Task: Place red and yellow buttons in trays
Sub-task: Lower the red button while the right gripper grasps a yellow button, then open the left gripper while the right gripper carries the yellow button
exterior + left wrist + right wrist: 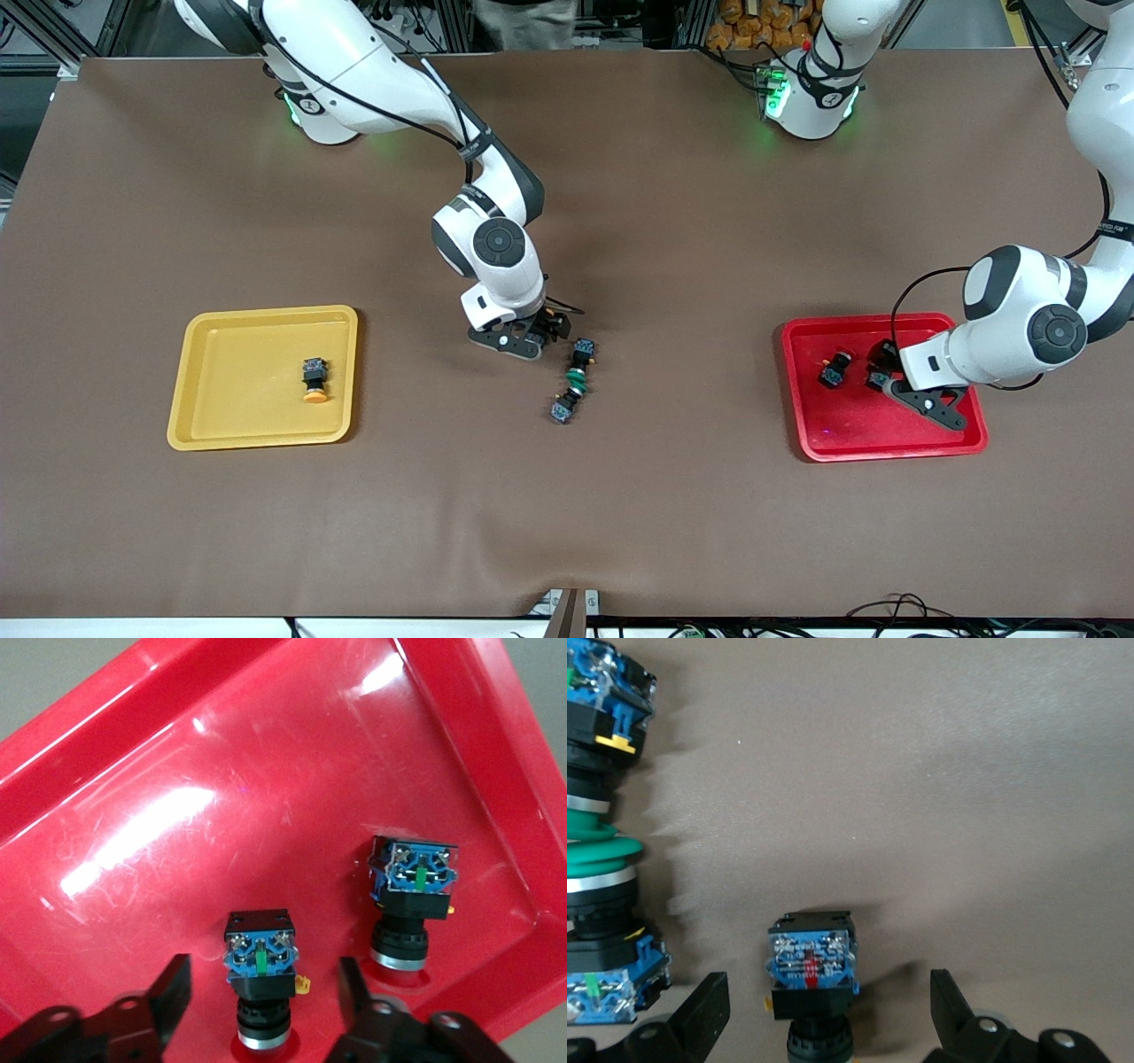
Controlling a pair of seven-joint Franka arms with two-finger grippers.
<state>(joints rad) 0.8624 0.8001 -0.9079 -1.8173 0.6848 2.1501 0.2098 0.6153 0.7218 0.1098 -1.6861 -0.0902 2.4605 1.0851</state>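
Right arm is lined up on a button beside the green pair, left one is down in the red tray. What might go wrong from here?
1. The right gripper is open around a button on the table, right beside the two green-capped switches. Closing or lifting may bump them.
2. That button's cap is hidden in the wrist view, so its colour is unconfirmed.
3. The left gripper, open, brackets one red button in the red tray; a careless retreat might drag it or nudge the second button.

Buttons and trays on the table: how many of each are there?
Trays: 2, yellow tray and red tray
Green-capped buttons: 2
Other buttons: 4
Total: 8
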